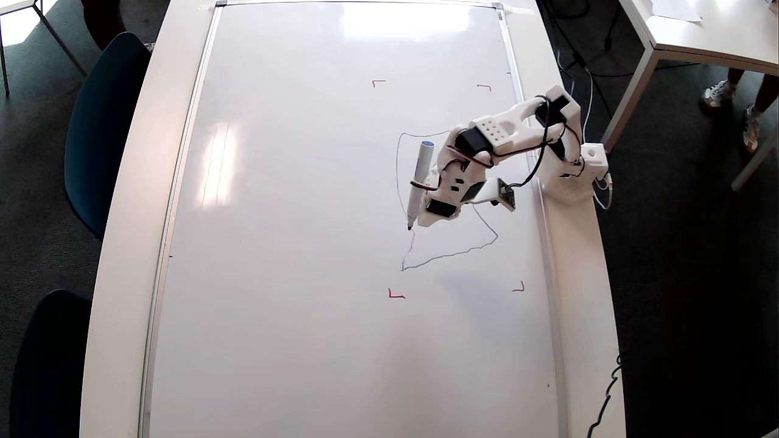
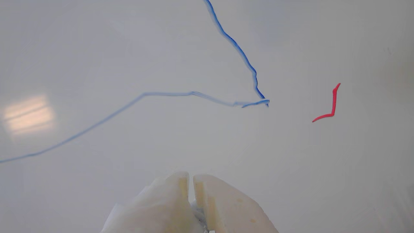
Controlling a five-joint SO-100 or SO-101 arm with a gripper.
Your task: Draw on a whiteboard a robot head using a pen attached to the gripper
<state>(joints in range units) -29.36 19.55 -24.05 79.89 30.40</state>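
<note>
Gripper (image 1: 426,220) fingers nearly closed (empty between them); my slim blue-capped pen (image 1: 419,182) rides alongside. Its tip hovers over the glossy whiteboard (image 1: 292,243) near the wobbly robot head (image 1: 447,253) outline.

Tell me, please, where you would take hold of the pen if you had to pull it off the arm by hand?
Grip the pen by its upper barrel below the blue cap, coming from the left of the overhead view. That end stands free over the whiteboard, while the lower barrel lies alongside the gripper and the tip points at the board.
</note>
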